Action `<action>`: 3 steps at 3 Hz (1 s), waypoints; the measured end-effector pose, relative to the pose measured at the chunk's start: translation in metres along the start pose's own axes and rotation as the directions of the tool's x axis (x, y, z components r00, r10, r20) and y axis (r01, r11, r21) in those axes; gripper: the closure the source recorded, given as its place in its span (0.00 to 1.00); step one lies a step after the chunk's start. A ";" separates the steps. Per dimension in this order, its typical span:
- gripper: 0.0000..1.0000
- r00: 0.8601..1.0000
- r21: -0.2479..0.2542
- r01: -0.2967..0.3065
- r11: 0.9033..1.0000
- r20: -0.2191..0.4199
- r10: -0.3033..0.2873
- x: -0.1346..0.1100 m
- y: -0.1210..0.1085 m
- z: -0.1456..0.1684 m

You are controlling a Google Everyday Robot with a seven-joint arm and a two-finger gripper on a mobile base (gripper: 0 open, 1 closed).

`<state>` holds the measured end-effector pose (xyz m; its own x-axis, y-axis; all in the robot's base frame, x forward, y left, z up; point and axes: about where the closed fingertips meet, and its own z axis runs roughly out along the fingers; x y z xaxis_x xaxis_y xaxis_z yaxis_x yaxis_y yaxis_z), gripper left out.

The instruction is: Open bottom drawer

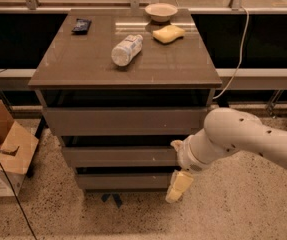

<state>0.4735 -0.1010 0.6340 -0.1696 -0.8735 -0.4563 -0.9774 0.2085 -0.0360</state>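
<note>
Camera view: gripper (179, 186) nr bottom drawer (125, 180)

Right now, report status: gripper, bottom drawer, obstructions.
Gripper low at right end of the bottom drawer. Drawer looks shut. On the floor to the left, a cardboard box, off its path.

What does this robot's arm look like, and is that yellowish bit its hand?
The arm is a smooth, rounded white shell with a few small dark dots and a ribbed ring at the wrist; no cables show on it. Yes, the pale yellow, blocky piece is the gripper, down beside the front of the bottom drawer.
</note>
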 end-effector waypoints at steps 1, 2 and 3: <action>0.00 0.998 0.008 -0.043 0.999 0.044 0.043 0.029 -0.012 0.051; 0.00 0.998 0.009 -0.046 0.999 0.039 0.046 0.029 -0.012 0.052; 0.00 0.996 0.019 -0.084 0.996 -0.025 0.084 0.032 -0.010 0.068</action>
<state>0.4866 -0.1011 0.5594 -0.2545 -0.8637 -0.4350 -0.9571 0.2892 -0.0143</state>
